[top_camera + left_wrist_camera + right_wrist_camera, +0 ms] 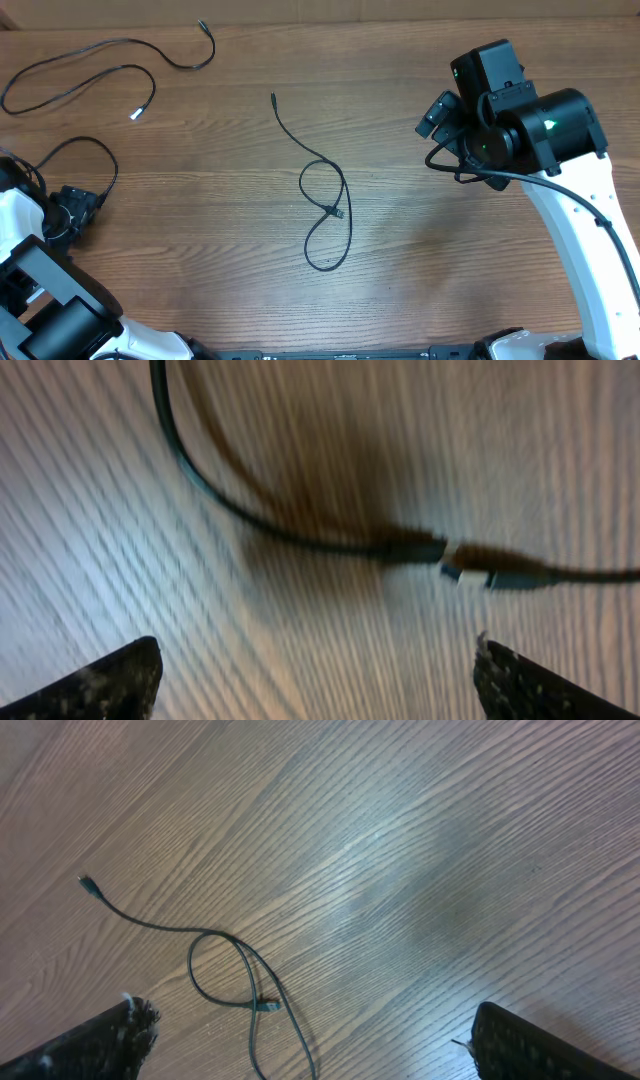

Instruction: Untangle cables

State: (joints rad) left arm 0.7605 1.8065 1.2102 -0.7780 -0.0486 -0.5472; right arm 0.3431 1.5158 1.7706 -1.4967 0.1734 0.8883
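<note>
Both arms' jaws spread, empty — the looped cable [325,268] looks light, limp, slippery; pinch near its plug [338,212], 1 strand only

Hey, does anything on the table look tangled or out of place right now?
Yes: the middle cable crosses itself in a loop, its plug end at the crossing. The cable with the silvery tip lies loose, top left. Nothing looks damaged.

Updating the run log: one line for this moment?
left fingers open, empty | right fingers open, empty | looped cable centre | other cables upper-left
</note>
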